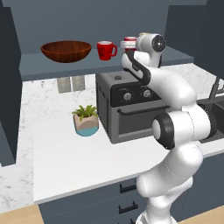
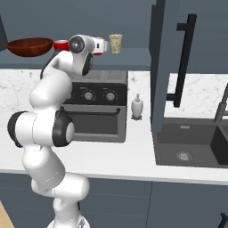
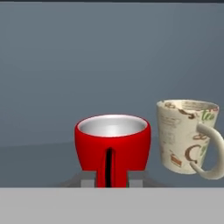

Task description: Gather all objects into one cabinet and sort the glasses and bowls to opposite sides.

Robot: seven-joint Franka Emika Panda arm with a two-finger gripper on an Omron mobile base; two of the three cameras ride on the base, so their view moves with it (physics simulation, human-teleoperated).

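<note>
I hold a red mug (image 3: 112, 146) in my end effector (image 3: 111, 180), clenched on it. The beige mug (image 3: 186, 136) sits at 3 o'clock, so mugs stay together, away from the bowl (image 1: 66, 50).

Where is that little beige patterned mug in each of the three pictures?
Left base view: I cannot find it; the arm covers that end of the shelf.
Right base view: beige mug on the shelf, upper middle.
Hand view: at right, upright.
Shared landmark: the red mug just beside it.

one wooden bowl (image 1: 66, 50); two red mugs (image 1: 105, 50) (image 3: 112, 146); one beige mug (image 3: 186, 136); one potted succulent (image 1: 86, 120); one toaster oven (image 1: 131, 105); one soap bottle (image 2: 137, 107)
</note>
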